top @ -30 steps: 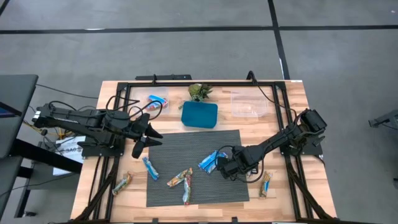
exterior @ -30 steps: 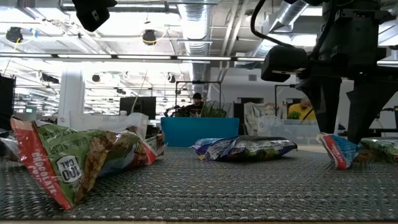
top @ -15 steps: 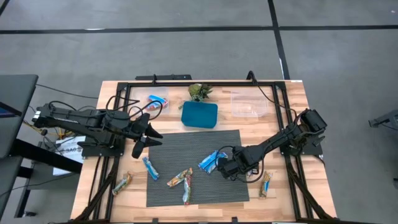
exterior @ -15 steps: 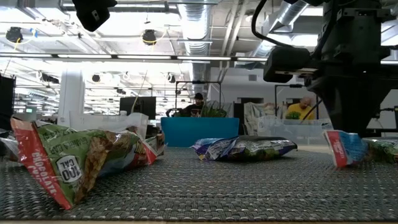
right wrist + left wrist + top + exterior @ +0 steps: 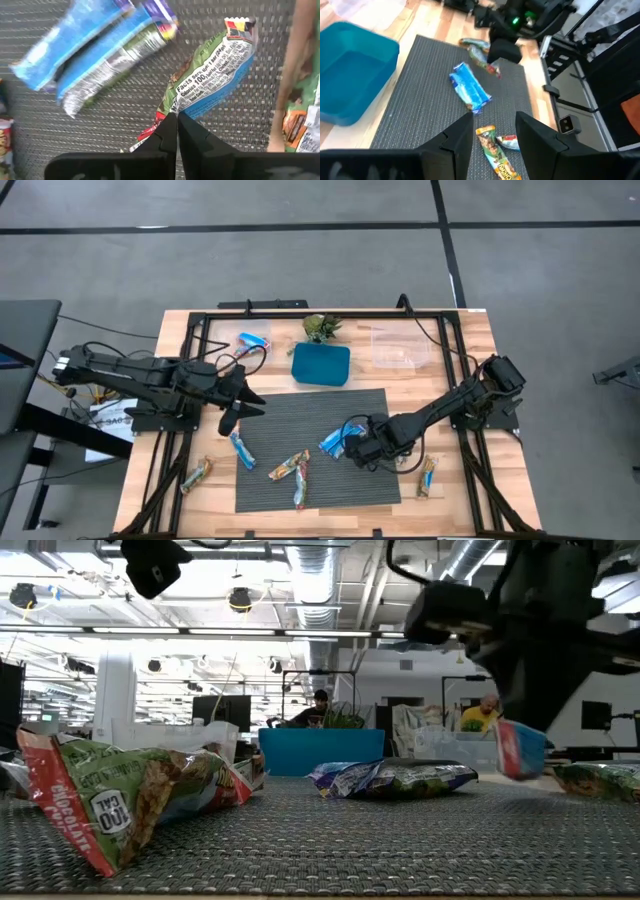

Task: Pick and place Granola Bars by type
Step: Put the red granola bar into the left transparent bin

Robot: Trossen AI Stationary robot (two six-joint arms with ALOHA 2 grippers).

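High view shows the dark grey ribbed mat (image 5: 315,448) in the middle of the light wooden table (image 5: 470,500), and most wrapped granola bars lie on it or just beside its edges. The right gripper (image 5: 352,450) is low over the right part of the mat. In the right wrist view its two dark fingers (image 5: 170,131) are pressed together on the end of a blue-green-red granola bar (image 5: 210,75), and in the low view this bar (image 5: 520,748) hangs a little above the mat. Just beside it lies a shiny bright-blue bar (image 5: 95,52).

The left gripper (image 5: 229,405) is at the upper left corner of the mat, above the surface, with its fingers apart and nothing between them. Under it, on the left part of the mat, lies one blue bar (image 5: 241,449), and two tan bars (image 5: 295,472) lie near the lower edge of the mat. One tan bar (image 5: 196,474) is off the mat on the left, another (image 5: 428,476) off the mat on the right.

Behind the upper edge of the mat stand a square blue dish (image 5: 321,364) and a clear plastic box (image 5: 399,347); the centre of the mat is open. The right arm covers part of the mat's right side in the high view.
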